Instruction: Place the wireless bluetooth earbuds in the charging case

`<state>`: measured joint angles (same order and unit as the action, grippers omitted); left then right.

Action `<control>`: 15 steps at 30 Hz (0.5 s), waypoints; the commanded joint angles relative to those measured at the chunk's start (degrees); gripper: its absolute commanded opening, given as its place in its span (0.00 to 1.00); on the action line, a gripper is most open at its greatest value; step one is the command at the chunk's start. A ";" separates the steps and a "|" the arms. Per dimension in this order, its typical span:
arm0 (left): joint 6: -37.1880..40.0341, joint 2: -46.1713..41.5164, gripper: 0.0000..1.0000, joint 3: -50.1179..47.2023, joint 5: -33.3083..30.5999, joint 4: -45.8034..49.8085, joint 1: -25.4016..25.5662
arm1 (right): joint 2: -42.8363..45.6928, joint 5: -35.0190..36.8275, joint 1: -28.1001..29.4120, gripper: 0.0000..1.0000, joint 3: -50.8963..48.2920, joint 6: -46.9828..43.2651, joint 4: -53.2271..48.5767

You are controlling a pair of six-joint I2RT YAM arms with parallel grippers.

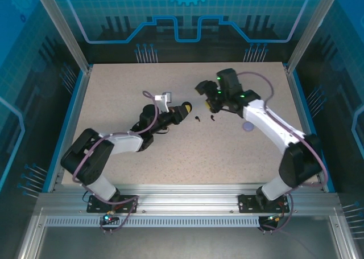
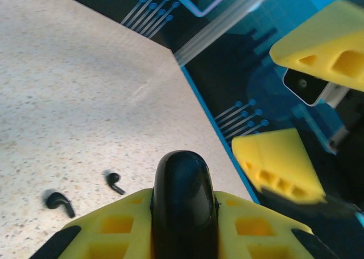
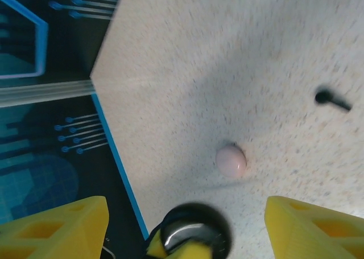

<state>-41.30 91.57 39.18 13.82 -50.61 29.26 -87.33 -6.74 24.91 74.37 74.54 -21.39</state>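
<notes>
Insertion has not begun: the first black earbud and second black earbud lie loose, just beside each other, about the middle of the tabletop, with no finger touching either. The left gripper is clamped on the black charging case and appears to hold it off the surface, just to the left-edge side of the two earbuds. The left wrist view shows the case pinched edge-on between the yellow fingers. Whether its lid stands open cannot be told from these views. The right gripper hangs close to the case, on the far-edge side of the earbuds, its jaws spread wide with nothing gripped. The glossy rim of the case shows low between its fingers in the right wrist view. A pale round disc lies toward the right edge, apart from the work. Assessment: the step in hand is the approach of the right gripper to the held case, most likely to open its lid. The next move calls for the right fingers to close at the held case, up in the air, to work its lid. An earbud must then be picked up and aligned with its socket in the held case.
</notes>
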 commanded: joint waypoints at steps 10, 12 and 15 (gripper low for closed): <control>6.15 -9.28 0.00 9.63 30.83 17.33 -8.09 | 16.95 -22.68 -7.08 0.70 -20.23 -37.71 19.08; 6.75 -9.23 0.00 11.63 34.20 20.11 -8.08 | 17.11 -26.60 -6.89 0.70 -21.18 -38.46 21.20; 6.83 -9.09 0.00 13.69 37.86 22.43 -8.14 | 16.79 -28.52 -5.51 0.69 -21.05 -39.24 22.85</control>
<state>-36.64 83.88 50.24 43.75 -32.80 21.37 -71.57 -28.93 18.52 53.54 40.23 -4.45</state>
